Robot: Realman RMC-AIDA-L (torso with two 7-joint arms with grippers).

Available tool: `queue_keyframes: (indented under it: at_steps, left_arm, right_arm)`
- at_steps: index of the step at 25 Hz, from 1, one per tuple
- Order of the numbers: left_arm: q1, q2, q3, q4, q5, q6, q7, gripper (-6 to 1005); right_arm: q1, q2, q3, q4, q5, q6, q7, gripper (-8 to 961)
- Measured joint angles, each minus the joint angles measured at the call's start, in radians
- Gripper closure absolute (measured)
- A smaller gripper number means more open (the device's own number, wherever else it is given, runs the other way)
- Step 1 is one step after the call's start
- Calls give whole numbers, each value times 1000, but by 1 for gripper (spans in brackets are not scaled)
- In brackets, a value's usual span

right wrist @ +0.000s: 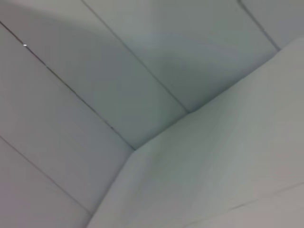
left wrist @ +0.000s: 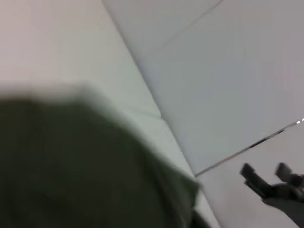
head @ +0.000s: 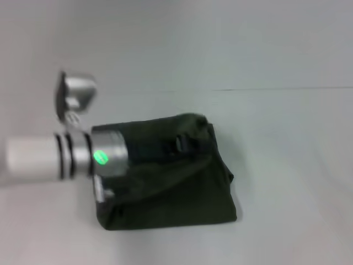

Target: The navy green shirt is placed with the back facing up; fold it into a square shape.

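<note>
Dark olive fabric fills the near part of the left wrist view: the navy green shirt, soft, plain and unprinted. In the head view the navy green shirt is seen folded into a thick, roughly square bundle in the middle of the white table, with a diagonal crease across its top layer and loose, slightly ragged edges on its right side. The left arm, a white tube ending in a silver wrist with a green light, reaches in from the left over the shirt's left edge. The left gripper lies dark against the cloth on the far part of the bundle; how far its jaws are parted cannot be told. The right gripper is seen only in the left wrist view, off to the side above the bare table, two black fingers held apart with nothing between them. Pale panelled walls and the white tabletop fill the right wrist view.
</note>
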Motion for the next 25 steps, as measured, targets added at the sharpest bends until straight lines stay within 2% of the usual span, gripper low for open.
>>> queue_keyframes:
  at_steps: [3,4,5,6,7,10,15,16,17,18,22,24,25]
  left_arm:
    - [-29,-6,8,-201,-127,-87,140,947]
    - [-41,-7,7,-298,-202,-103,237,946]
    - [-41,-7,7,-298,-202,-103,237,916]
    - [-54,-8,5,-387,-270,-105,322,885]
    - [-58,-8,3,-416,-289,-101,346,855]
    - [-64,-8,0,-451,-313,-58,366,764]
    - [-44,-4,-2,-422,-370,128,360,551]
    - [-28,-2,-2,-392,-387,173,357,527]
    - [16,1,-2,-313,-413,219,348,503]
    - [16,1,-2,-313,-413,219,348,479]
    - [117,14,-4,-140,-430,130,317,382]
    - [155,44,-5,-97,-431,28,311,334]
    - [157,50,-5,-97,-430,17,311,310]
  right_arm:
    - [-17,-18,-1,-5,-3,0,-6,133]
    - [-19,-21,-1,-6,-4,0,-8,133]
    - [-21,-25,-1,-7,-5,1,-10,133]
    - [-21,-27,-2,-8,-5,2,-11,133]
    - [-20,-28,-4,-10,-5,5,-11,133]
    - [-10,-30,-11,-14,-9,20,-10,133]
    - [28,-30,-15,-15,-39,45,11,133]
    - [39,-30,-15,-15,-48,49,20,133]
    - [52,-30,-15,-14,-66,55,32,133]
    - [64,-30,-16,-13,-85,60,48,133]
    - [115,-33,-33,-14,-159,64,127,133]
    - [135,-36,-50,-10,-176,61,161,133]
    - [144,-35,-59,-9,-180,56,177,133]
